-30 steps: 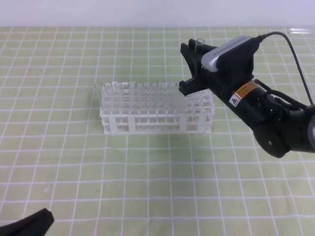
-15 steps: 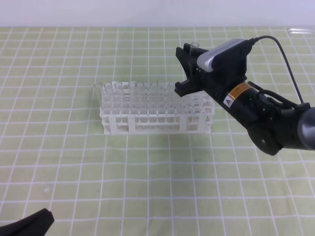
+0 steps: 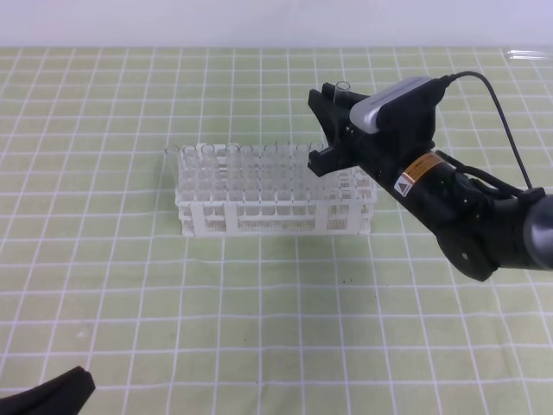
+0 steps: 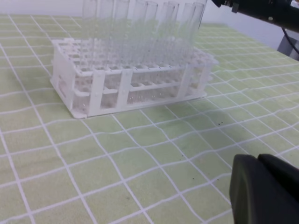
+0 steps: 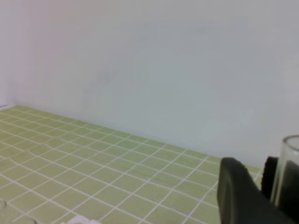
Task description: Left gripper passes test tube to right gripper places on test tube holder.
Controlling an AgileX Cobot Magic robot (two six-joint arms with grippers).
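Since the test tube (image 3: pixel 343 89) already stands upright between the fingers of the right gripper (image 3: pixel 333 121), the handover looks finished, and what is left, I would judge, is the lowering into the test tube holder (image 3: pixel 275 192). That gripper pinches the tube about its middle, so the open mouth pokes up above the fingers; the lower end is hidden behind them. It hangs over the holder's right end, toward the back row, tilted in from the right side. A row of other clear tubes (image 4: pixel 140 28) stands along the holder's near side, and the squares farther back look free, though which hole is meant I cannot tell. The left gripper (image 4: pixel 266 189) is low and well apart from the holder, out toward the near left corner of the tabletop (image 3: pixel 130 285), its fingers pressed together with nothing between them. From the right wrist view only the tube's rim beside a dark finger shows against the pale wall.
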